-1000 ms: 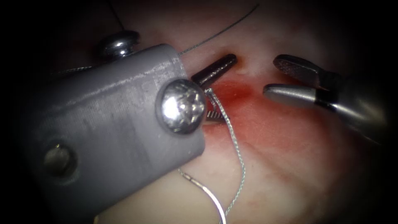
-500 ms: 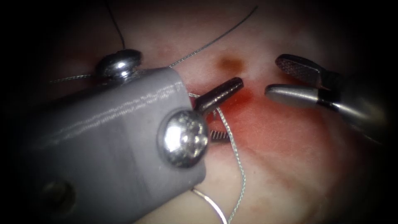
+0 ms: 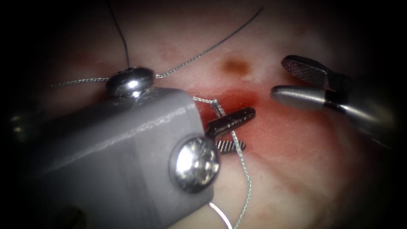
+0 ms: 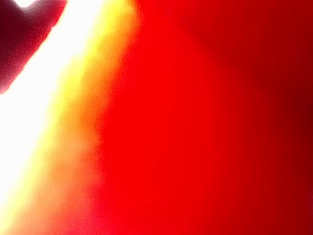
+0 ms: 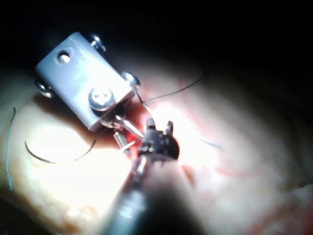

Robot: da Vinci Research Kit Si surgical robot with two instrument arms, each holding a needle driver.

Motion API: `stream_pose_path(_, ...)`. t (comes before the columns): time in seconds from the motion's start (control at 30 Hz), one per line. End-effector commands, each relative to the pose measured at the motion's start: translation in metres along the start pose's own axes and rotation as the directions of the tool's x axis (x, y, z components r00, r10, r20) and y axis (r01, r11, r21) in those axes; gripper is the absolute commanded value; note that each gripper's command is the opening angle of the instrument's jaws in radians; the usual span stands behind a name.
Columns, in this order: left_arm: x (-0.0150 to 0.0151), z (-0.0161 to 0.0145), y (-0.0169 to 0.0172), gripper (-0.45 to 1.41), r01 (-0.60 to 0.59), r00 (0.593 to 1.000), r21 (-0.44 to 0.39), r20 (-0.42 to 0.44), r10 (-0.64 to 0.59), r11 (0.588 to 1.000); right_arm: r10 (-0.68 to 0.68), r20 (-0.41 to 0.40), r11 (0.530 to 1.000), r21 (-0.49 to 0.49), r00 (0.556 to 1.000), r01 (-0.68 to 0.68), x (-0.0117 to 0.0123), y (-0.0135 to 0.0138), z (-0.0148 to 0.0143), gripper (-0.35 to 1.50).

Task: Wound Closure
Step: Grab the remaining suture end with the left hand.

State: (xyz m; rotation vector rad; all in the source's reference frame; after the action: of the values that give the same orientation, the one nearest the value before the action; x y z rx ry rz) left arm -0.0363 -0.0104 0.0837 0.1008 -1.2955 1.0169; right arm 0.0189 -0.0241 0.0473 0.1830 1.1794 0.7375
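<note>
My left tool (image 3: 249, 129) has its jaws open over the red fluid (image 3: 271, 127) at the cut in the tissue (image 3: 296, 182). A silvery thread (image 3: 247, 178) comes from a small knot, crosses the upper jaw and the tip of the lower one, and runs toward the near edge. Neither jaw grips it. To the right of the cut my right tool (image 3: 280, 77) hangs open and holds nothing; it is seen again (image 5: 159, 123) from its wrist. The curved needle (image 5: 41, 155) lies loose on the tissue to the left, held by no tool. Its shiny tail (image 3: 221, 213) shows near the thread.
A second strand of thread (image 3: 199, 54) arcs across the far tissue from upper right toward the left. A dark thin strand (image 3: 121, 32) rises behind the left tool. A small brown spot (image 3: 235, 65) marks the tissue above the red patch.
The left tool has moved down the endoscope view and slightly right, its jaws dropping from the brown spot onto the thread. The right tool has stayed still and open.
</note>
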Motion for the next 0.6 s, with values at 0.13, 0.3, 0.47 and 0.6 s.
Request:
stream_pose_path(0.13,-0.0002,-0.0003,0.0008,0.19,-0.011,1.0,0.007,0.005,0.011,1.0,-0.001,-0.007,1.0,0.002,1.0,0.001,0.0009,-0.0001,0.0011,0.34)
stream_pose_path(0.3,-0.0011,0.0005,0.0006,0.17,-0.019,1.0,0.03,0.026,0.018,0.999,0.005,-0.007,1.0,0.002,1.0,-0.005,0.0009,-0.0001,0.0011,0.34)
stream_pose_path(0.47,-0.0014,0.0007,0.0003,0.14,-0.003,0.999,0.052,0.046,0.0,0.999,0.011,-0.007,1.0,0.002,1.0,-0.011,0.0009,-0.0001,0.0011,0.34)
stream_pose_path(0.6,-0.0014,0.0008,-0.0001,0.09,0.011,0.999,0.063,0.05,-0.014,0.998,0.011,-0.007,1.0,0.002,1.0,-0.011,0.0009,-0.0001,0.0011,0.36)
